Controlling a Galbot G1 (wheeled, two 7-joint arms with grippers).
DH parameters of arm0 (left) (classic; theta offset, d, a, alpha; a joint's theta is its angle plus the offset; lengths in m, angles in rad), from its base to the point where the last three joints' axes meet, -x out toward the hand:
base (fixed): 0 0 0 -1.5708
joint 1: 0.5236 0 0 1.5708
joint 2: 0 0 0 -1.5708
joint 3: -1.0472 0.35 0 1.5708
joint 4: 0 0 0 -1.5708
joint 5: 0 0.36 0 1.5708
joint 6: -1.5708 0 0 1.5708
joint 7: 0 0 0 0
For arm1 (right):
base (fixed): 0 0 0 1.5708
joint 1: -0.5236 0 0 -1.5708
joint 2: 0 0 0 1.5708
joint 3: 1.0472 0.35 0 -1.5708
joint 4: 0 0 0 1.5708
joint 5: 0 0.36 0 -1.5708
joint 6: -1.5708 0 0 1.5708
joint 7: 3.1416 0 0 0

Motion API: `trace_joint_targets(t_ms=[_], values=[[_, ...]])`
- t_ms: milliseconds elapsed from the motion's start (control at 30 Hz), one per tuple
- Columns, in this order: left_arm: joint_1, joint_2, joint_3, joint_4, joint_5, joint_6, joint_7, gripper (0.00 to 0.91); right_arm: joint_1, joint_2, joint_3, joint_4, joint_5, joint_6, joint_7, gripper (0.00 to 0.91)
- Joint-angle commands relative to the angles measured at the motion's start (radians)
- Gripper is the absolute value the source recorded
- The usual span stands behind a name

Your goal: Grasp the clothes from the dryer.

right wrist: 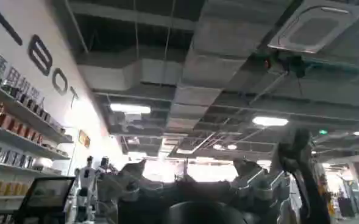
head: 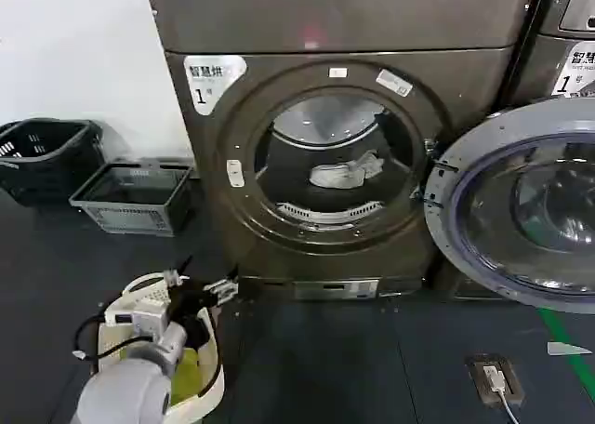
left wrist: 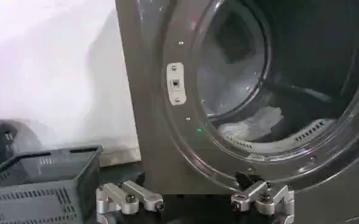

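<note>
Dryer (head: 279, 215): large bronze-grey front-loader with a white "1" label (head: 212, 78) at its upper left, its round door (head: 521, 210) swung open to the right, the drum mouth unobstructed. Clothes (head: 346, 171): small pale bundle lying on the drum floor toward the back, just right of centre, well beyond and above the left gripper's jaws, touching nothing but the drum; in the left wrist view they (left wrist: 252, 125) lie past the porthole rim with open space between them and the fingertips. Left gripper (head: 197, 287): low before the dryer's lower left corner, its jaws spread wide and holding nothing, pointed toward the machine front; both fingers (left wrist: 130, 198) show apart in the left wrist view. White basket (head: 209, 387): round, on the floor directly beneath the left arm, holding a yellow-green cloth (head: 189, 373). Grey crate (head: 135, 196) and black basket (head: 46, 159): on the floor well to the left of the jaws, against the white wall. Floor socket (head: 495, 379): on the dark floor far right of the jaws. Right gripper (right wrist: 191, 192): raised toward the ceiling, away from the dryer; jaws apart and holding nothing.
</note>
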Motion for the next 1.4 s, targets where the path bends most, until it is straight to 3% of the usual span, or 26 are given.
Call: trace_joint_targets(t_ms=[33, 1400], values=[[0.004, -0.001, 0.007, -0.002, 0.002, 0.049, 0.001, 0.907, -0.002, -0.007, -0.02, -0.021, 0.002, 0.072, 0.052, 0.907], [0.012, -0.019, 0.013, -0.001, 0.001, 0.049, -0.003, 0.907, -0.002, -0.01, -0.071, -0.031, 0.003, 0.068, 0.06, 0.907]])
